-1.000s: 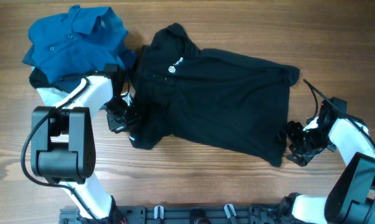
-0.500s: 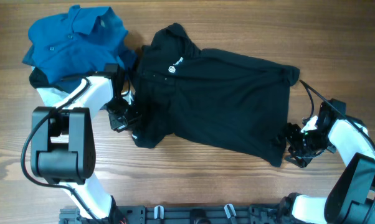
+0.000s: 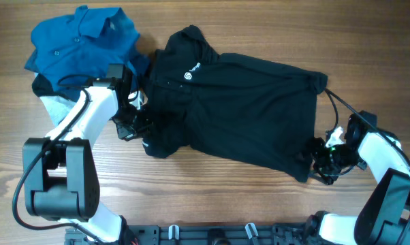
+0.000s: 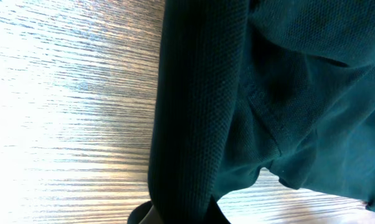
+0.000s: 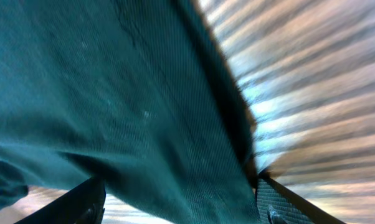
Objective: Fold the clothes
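A black polo shirt (image 3: 246,109) lies spread across the middle of the wooden table, collar at the upper left. My left gripper (image 3: 133,126) is at its lower-left edge and shut on a fold of the black fabric; that fold (image 4: 194,112) runs down into the jaws (image 4: 181,214) in the left wrist view. My right gripper (image 3: 319,160) is at the shirt's lower-right hem corner. Its fingers are spread wide (image 5: 178,205), with the black fabric (image 5: 113,93) lying between them.
A crumpled blue shirt (image 3: 82,41) lies at the back left, with a dark garment (image 3: 41,85) and a white cloth (image 3: 52,103) beside it near the left arm. Bare wooden table (image 3: 259,27) surrounds the black shirt.
My left arm has swung and drawn the shirt's lower-left corner slightly up. My right gripper has moved a little left, onto the hem corner.
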